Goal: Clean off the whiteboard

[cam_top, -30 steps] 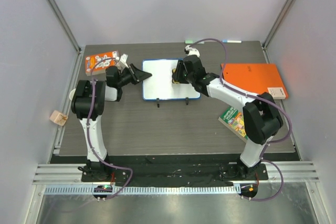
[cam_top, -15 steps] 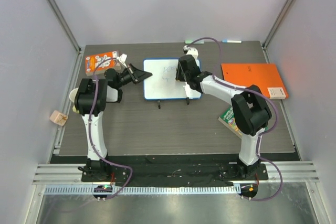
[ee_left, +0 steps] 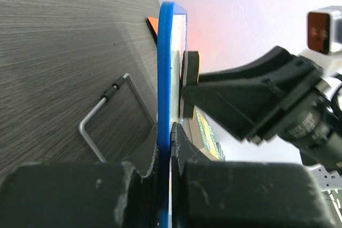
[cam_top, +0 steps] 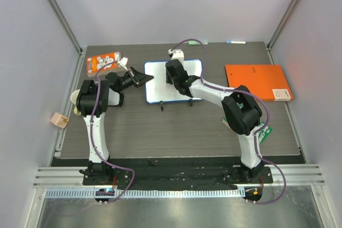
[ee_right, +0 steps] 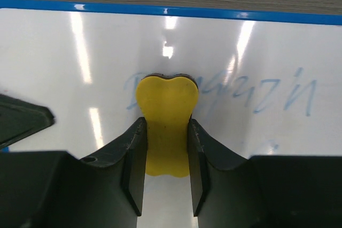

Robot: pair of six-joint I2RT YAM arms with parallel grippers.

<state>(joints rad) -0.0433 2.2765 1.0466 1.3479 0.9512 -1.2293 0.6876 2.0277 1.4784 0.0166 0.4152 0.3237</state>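
The whiteboard (cam_top: 157,89), white with a thin blue frame, stands at the back middle of the table. My left gripper (cam_top: 143,78) is shut on its left edge; in the left wrist view the blue frame (ee_left: 164,68) runs edge-on between the jaws of the left gripper (ee_left: 170,148). My right gripper (cam_top: 173,73) is shut on a yellow eraser (ee_right: 166,97), which presses flat on the board's face. Faint blue scribbles (ee_right: 267,97) run to the right of the eraser. The right gripper (ee_right: 166,126) grips the eraser by its lower half.
An orange folder (cam_top: 256,81) lies at the right. An orange packet (cam_top: 103,62) sits at the back left, and a green book (cam_top: 262,132) shows beside the right arm. A marker (cam_top: 235,41) lies along the back edge. The board's wire foot (ee_left: 104,116) rests on the table.
My left gripper closed on the board's left edge. The right gripper slid the eraser leftward across the board, from its right part to near the middle.
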